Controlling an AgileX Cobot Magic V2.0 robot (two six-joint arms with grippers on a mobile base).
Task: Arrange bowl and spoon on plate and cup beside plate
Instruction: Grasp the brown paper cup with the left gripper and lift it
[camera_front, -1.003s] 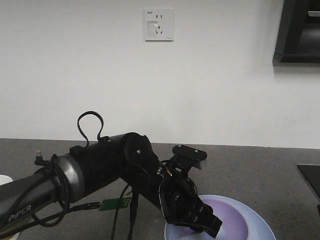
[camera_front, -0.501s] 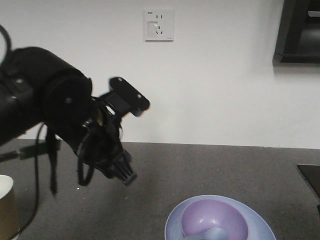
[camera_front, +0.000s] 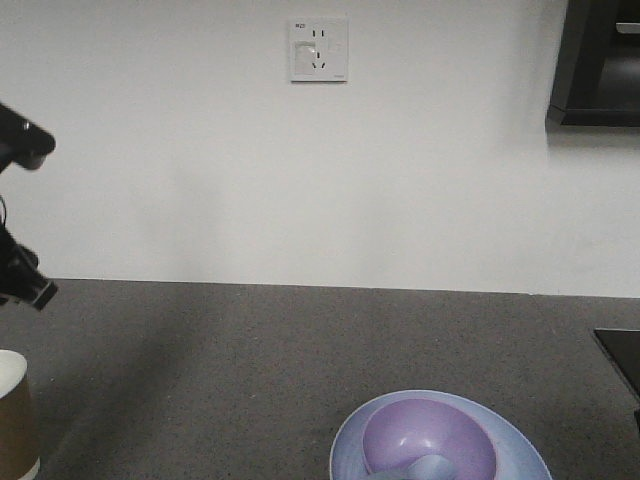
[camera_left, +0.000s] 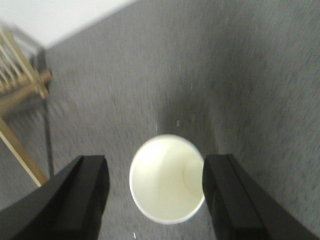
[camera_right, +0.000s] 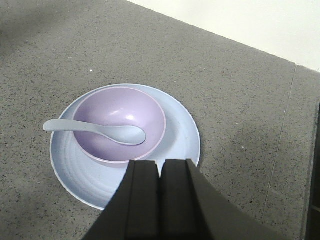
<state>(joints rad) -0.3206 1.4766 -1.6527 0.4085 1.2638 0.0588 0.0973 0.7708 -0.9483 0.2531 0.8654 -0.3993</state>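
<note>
One risk: your left jaws hang apart over the cup (camera_left: 167, 180); squeezing hard could crush or tip it. Right jaws sit together, raised and short of the plate (camera_right: 181, 131)

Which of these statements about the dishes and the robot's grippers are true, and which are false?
1. The bowl sits on the plate. True.
2. The spoon lies beside the plate. False: its scoop rests inside the bowl and its handle sticks out over the bowl's rim.
3. The cup lies on its side. False: it stands upright, mouth up, and looks empty.
4. The left gripper is open, with its fingers high over the cup. True.
5. The right gripper holds the spoon. False: it is shut on nothing, raised and short of the plate's near edge.
</note>
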